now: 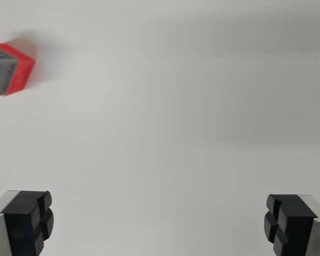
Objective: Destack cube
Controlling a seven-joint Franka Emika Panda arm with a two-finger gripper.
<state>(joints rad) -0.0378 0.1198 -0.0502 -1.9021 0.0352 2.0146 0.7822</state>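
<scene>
My fingers (159, 224) were wide open at the bottom, holding nothing. The grey cube (0, 70) sat on the red cube (21, 68) at the upper left edge. I could easily miss or bump it.

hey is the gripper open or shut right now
Open. In the wrist view the gripper has its two fingertips far apart at the bottom corners, with only bare white table between them and nothing held.

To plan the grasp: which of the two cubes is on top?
The grey cube sits on the red cube, at the wrist view's left edge, far from the open jaws.
</scene>
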